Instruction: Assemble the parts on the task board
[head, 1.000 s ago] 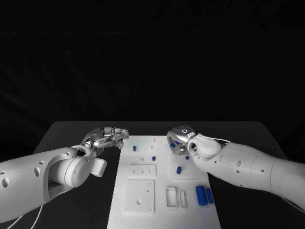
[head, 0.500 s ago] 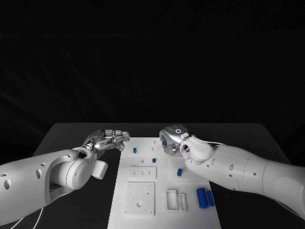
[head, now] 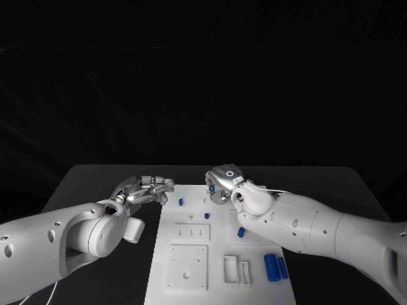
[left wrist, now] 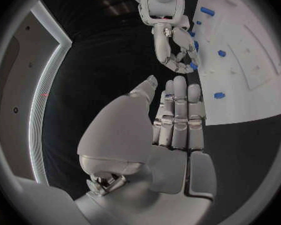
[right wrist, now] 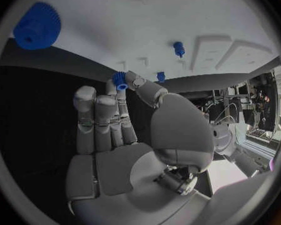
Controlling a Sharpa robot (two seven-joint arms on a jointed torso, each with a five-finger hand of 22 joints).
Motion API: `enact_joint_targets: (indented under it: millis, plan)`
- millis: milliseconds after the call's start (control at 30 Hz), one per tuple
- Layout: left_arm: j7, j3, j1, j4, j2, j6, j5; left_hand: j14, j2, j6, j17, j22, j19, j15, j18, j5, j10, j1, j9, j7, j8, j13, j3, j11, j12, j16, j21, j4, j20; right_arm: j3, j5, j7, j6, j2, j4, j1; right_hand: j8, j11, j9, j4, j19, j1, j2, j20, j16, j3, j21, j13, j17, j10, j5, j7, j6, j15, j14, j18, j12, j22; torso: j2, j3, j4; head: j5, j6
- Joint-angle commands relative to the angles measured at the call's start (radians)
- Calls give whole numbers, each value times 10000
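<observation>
The white task board [head: 217, 244] lies in the middle of the table. My right hand [head: 224, 184] hovers over the board's far end and pinches a small blue gear [right wrist: 120, 80] between thumb and a fingertip; the same gear [left wrist: 193, 65] also appears in the left wrist view. A larger blue gear [right wrist: 37, 26] lies on the board close to that hand. My left hand [head: 149, 189] hangs just off the board's far left corner with its fingers [left wrist: 180, 110] straight, holding nothing. Blue pegs [head: 179, 201] [head: 205, 213] stand in the board's far half.
A short blue part [head: 241, 232] lies mid-board on the right, and two blue cylinders [head: 275, 265] lie side by side near the front right. White fixture blocks [head: 187, 264] and slotted frames [head: 234, 267] occupy the near half. Black table [head: 93, 184] surrounds the board.
My right hand has moved left and toward the far end of the board, carrying the small blue gear. My left hand has barely shifted.
</observation>
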Motion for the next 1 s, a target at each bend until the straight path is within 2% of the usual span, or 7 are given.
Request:
enact_joint_targets:
  millis: [33, 200, 500, 733, 1000]
  plan:
    - [52, 13, 24, 134, -23, 103, 37, -93, -10, 55, -17, 132, -49, -8, 182, -61, 29, -40, -12, 20, -67, 10, 11, 21, -64, -29, 46, 69, 1, 1, -140, -12, -146, 106, -92, 6, 24, -260, 15, 25, 120, 161, 96, -115, 25, 64, 59, 1266, -17, 448, 25, -2, 57, -301, -263, 1014, 61, 206, 85, -38, 91, -43, 31]
    - [55, 26, 86, 270, -44, 97, 26, -93, -15, 57, -18, 131, -50, -8, 183, -61, 31, -33, -11, 20, -69, 13, 11, 21, -67, -28, 47, 67, 0, 2, -125, 15, -139, 243, -250, 12, 20, -258, 18, 28, 116, 161, 93, -116, 24, 66, 61, 1279, -24, 440, 25, -2, 56, -300, -265, 1014, 57, 204, 172, -75, 177, -105, 66]
    - [57, 29, 245, 420, -128, 67, 1, -93, -20, 61, -20, 130, -52, -9, 183, -63, 34, -22, -11, 19, -70, 18, 9, 21, -74, -27, 50, 64, 0, 2, -105, 30, -77, 336, -398, 12, 10, -256, 23, 32, 110, 160, 88, -118, 25, 72, 67, 1305, -37, 426, 25, 0, 54, -298, -267, 1014, 48, 202, 327, -114, 272, -143, 131]
    - [51, 29, 260, 392, -115, 60, 1, -93, -25, 63, -22, 129, -53, -9, 183, -64, 37, -16, -11, 19, -74, 23, 6, 21, -80, -25, 53, 65, 1, 2, -118, -7, -17, 322, -458, 16, 1, -254, 28, 33, 106, 166, 86, -120, 28, 79, 72, 1328, -47, 416, 25, 1, 52, -296, -267, 1014, 41, 200, 413, -127, 284, -148, 148]
    - [45, 27, 260, 368, -103, 66, 1, -92, -27, 65, -24, 127, -54, -8, 182, -65, 38, -18, -11, 19, -77, 27, 2, 22, -87, -23, 55, 71, 2, 1, -146, -65, 83, 297, -479, 33, -7, -252, 33, 38, 100, 163, 73, -120, 31, 84, 77, 1353, -59, 406, 25, 3, 51, -294, -268, 1014, 34, 198, 473, -134, 266, -158, 173]
